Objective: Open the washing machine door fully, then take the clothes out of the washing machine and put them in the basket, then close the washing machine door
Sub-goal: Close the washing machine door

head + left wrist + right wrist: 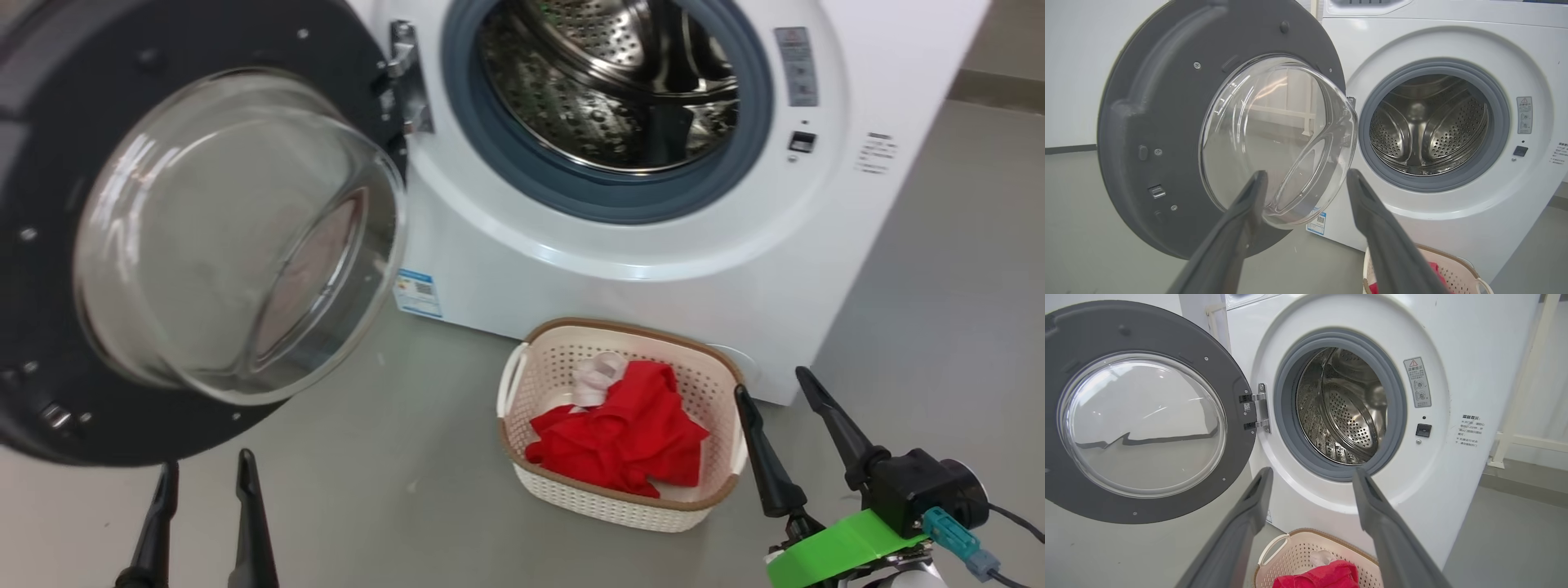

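— Tools, head view?
— Lower left, left tool (206, 461); lower right, right tool (771, 381); both spread, empty. Bottom centre: clothes (629, 433) in basket (620, 510).
— Left wrist view?
— At left, washing machine door (1159, 134) stands open.
— Right wrist view?
— Bottom edge: basket, clothes inside.

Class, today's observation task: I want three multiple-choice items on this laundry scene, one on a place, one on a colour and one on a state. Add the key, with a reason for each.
1. Where do the red clothes lie?
A. On the floor
B. In the basket
C. Between a gripper's fingers

2. What colour is the basket's rim?
A. Brown
B. Blue
C. Green

3. How does the washing machine door stand?
A. Shut
B. Ajar by a crack
C. Swung wide open

Key:
1 B: the red heap sits inside the perforated walls.
2 A: a brown band runs round its top.
3 C: the door stands clear to one side, leaving the drum in plain sight.
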Available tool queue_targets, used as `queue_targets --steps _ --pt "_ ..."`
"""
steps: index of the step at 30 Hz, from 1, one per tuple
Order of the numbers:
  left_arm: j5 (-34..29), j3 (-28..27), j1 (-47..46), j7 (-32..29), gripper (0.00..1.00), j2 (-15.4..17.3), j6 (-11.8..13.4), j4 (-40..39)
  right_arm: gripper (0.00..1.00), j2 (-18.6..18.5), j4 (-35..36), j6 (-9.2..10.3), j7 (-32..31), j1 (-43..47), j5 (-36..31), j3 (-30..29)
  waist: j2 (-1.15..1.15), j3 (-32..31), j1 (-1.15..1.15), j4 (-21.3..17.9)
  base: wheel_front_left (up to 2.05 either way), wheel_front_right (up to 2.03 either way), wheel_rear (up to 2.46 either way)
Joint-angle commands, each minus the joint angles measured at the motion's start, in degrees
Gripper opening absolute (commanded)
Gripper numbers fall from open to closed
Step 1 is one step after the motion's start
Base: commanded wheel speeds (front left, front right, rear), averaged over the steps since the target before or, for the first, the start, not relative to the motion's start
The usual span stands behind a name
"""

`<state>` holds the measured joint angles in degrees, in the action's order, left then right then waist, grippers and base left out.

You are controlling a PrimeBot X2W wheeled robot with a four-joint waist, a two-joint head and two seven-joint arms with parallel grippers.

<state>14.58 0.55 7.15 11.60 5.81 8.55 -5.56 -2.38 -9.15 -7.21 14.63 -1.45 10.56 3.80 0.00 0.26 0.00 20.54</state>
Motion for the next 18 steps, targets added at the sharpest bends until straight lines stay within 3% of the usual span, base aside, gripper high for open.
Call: queue_targets --steps 1,10,18 --pt "-0.7 -2.2 -1.4 0.2 1.00 0.9 0.4 -1.9 1.00 -0.5 1.3 -0.28 0.4 -2.5 0.5 1.8 0.00 -0.5 0.00 3.7 0.00 0.00 0.00" --pt "-0.8 -2.8 -0.9 -0.2 1.00 1.1 1.8 -2.6 1.00 -0.5 1.3 -0.28 0.4 -2.4 0.9 3.3 0.00 -1.2 0.00 8.3 0.00 0.00 0.00" --pt "-0.2 -3.8 -0.1 0.7 1.00 0.8 2.8 -2.6 1.00 -0.5 0.5 -0.28 0.4 -2.7 0.9 4.6 0.00 -1.5 0.00 8.4 0.00 0.00 0.00"
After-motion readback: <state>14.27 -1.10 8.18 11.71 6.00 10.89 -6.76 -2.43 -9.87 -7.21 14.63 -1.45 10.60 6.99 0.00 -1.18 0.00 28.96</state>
